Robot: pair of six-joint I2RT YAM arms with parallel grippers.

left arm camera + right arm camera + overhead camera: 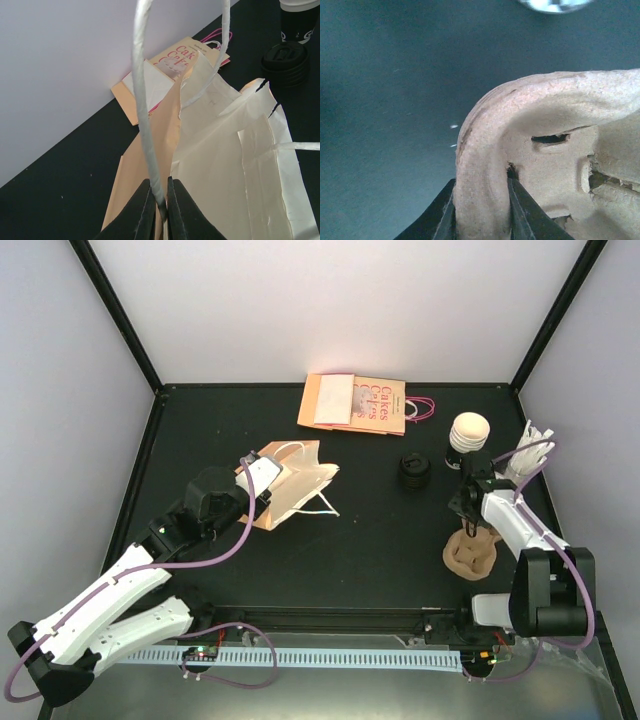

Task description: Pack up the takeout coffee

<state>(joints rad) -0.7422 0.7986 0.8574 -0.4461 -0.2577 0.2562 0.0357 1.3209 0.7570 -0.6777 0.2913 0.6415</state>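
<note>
The takeout coffee cup [468, 436] stands open at the back right, black outside and cream inside; it also shows at the top right of the left wrist view [300, 20]. Its black lid [413, 472] [286, 61] lies apart, to the cup's left. A tan paper bag [298, 485] [235, 165] stands upright left of centre. My left gripper [262, 472] [160, 200] is shut on the bag's white twisted handle [142, 100]. My right gripper [470, 517] [480, 212] is shut on the rim of the brown pulp cup carrier [470, 556] [545, 135].
A flat stack of printed paper bags [355, 403] [170, 70] lies at the back wall. White wrapped straws [525, 455] sit at the far right beside the cup. Black frame rails [125, 500] border the dark table.
</note>
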